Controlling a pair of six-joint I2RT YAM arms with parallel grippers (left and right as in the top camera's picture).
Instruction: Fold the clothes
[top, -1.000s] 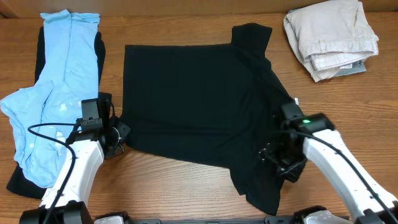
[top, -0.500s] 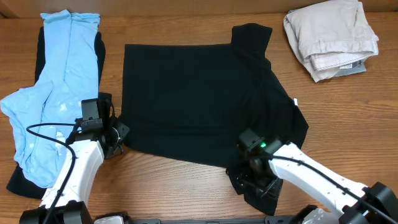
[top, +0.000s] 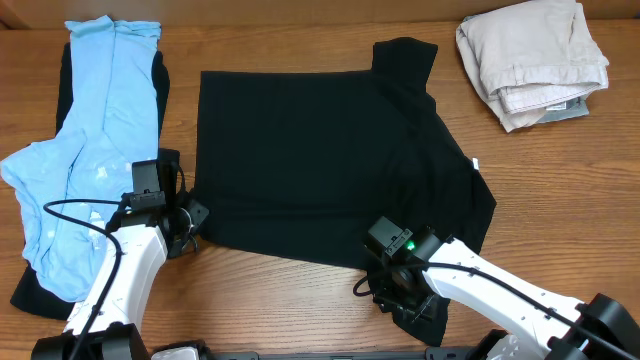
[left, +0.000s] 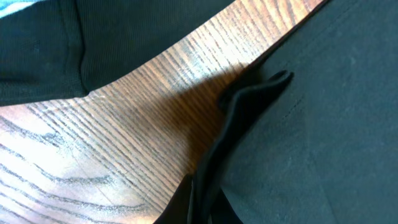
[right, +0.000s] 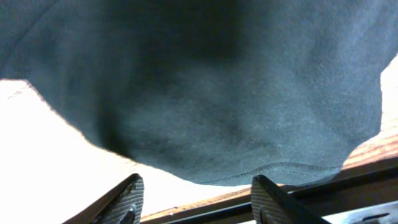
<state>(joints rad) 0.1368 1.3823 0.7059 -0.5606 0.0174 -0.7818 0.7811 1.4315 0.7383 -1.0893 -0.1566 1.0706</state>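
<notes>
A plain black garment (top: 310, 160) lies spread flat mid-table, with a small white label (top: 474, 163) at its right edge. My left gripper (top: 186, 226) sits at its lower left corner. In the left wrist view it (left: 199, 211) is shut on a pinched fold of the black cloth (left: 311, 124). My right gripper (top: 395, 288) is over the garment's lower right sleeve near the front edge. In the right wrist view its fingers (right: 199, 202) are partly open and empty, just in front of the black hem (right: 249, 124).
A light blue garment (top: 95, 130) lies at the left on top of another black one (top: 30, 290). Folded beige clothing (top: 535, 60) sits at the back right. The table's front edge (top: 300, 345) is close to both arms.
My right arm has swung left from the garment's right side to its lower sleeve near the front edge. The left arm and the garment have not moved.
</notes>
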